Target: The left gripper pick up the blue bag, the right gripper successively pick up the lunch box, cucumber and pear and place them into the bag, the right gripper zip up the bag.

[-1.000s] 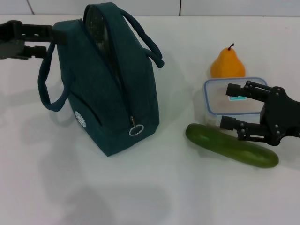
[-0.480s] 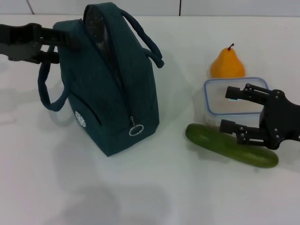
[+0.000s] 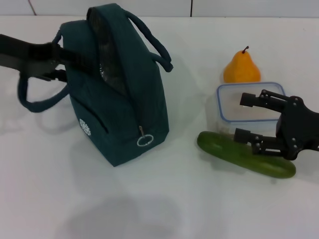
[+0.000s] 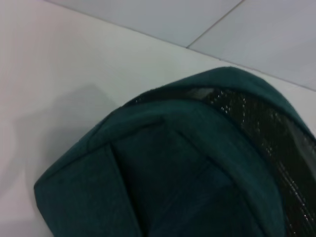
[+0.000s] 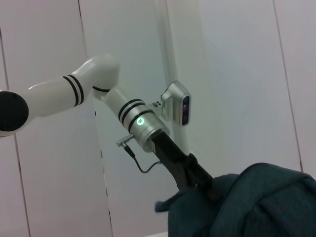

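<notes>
The left pincer (image 3: 59,56) presses against the blue bag's (image 3: 117,89) upper side on the desk (image 3: 164,199) — its grip cannot be told. The right pincer (image 3: 245,117) is spread wide above the lunch box (image 3: 244,102), beside the cucumber (image 3: 219,147) and pear (image 3: 241,67).

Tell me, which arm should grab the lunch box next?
The right. Its open gripper already hovers at the lunch box, beside the cucumber. The left gripper is busy at the bag, far across the table.
</notes>
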Controlling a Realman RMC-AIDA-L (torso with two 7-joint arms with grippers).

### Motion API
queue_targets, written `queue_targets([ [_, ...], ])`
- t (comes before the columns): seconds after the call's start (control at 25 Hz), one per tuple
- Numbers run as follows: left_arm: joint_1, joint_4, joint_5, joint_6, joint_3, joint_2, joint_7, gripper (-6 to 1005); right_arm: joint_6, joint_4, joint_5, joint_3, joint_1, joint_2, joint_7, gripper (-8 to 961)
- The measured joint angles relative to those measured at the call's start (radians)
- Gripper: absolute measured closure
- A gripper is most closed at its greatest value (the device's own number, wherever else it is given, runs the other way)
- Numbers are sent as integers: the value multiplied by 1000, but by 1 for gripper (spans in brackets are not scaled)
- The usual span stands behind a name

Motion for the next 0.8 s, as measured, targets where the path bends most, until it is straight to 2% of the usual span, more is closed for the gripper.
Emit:
queue_targets([
  [0.12,-2,-11,-6,-6,0,-4,47,169,-1,0,0,-1,1,0,0,158],
  [0.24,-2,-10,-6,-10,0,-4,77,344,-2,-1,0,1,1,-1,-1,158],
  [0.44,1,-13,0,-11,0,2,110,580,-4,-1,0,1,-1,-1,-21,158],
  [0.64,3,-8,-1,-10,0,6,115,681,-12,1,1,1,-2,-1,-26,159],
  [0.8,4,-7,0,-9,0,1,121,762,-13,7,2,1,-2,0,-27,159],
])
